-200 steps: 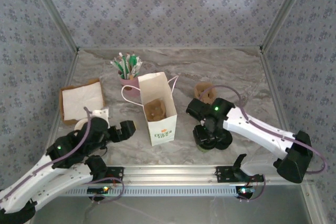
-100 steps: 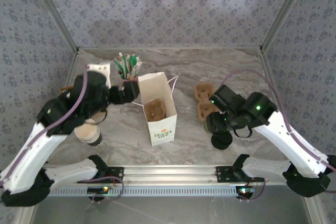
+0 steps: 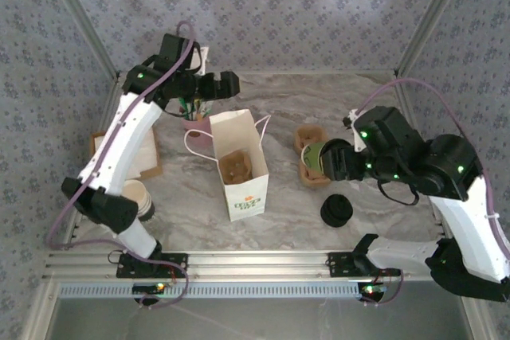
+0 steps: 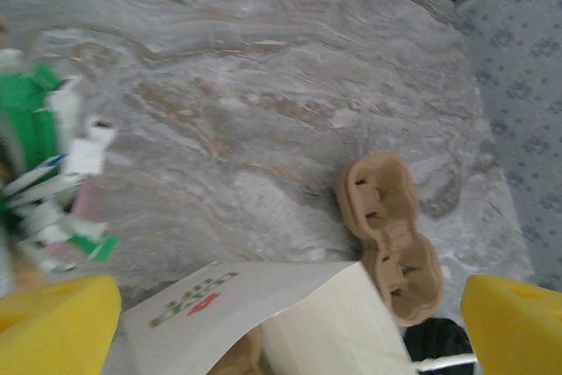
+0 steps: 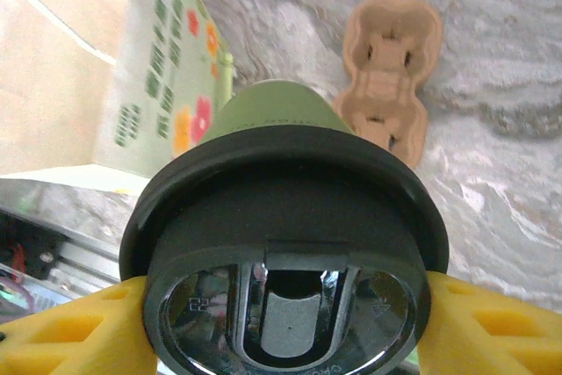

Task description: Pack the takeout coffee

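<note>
Transfer step: right tool (image 5: 281, 327) clamped on takeout coffee (image 5: 279, 208), left tool (image 4: 285, 327) apart; next, carry toward 9 o'clock above white bag (image 3: 245, 195).

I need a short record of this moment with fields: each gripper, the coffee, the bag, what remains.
left gripper: open, empty, high near the white bag
right gripper: shut on the takeout coffee, off the table
white bag: upright, mouth open, brown tray inside
remaining: takeout coffee is outside the bag, to its right
</note>
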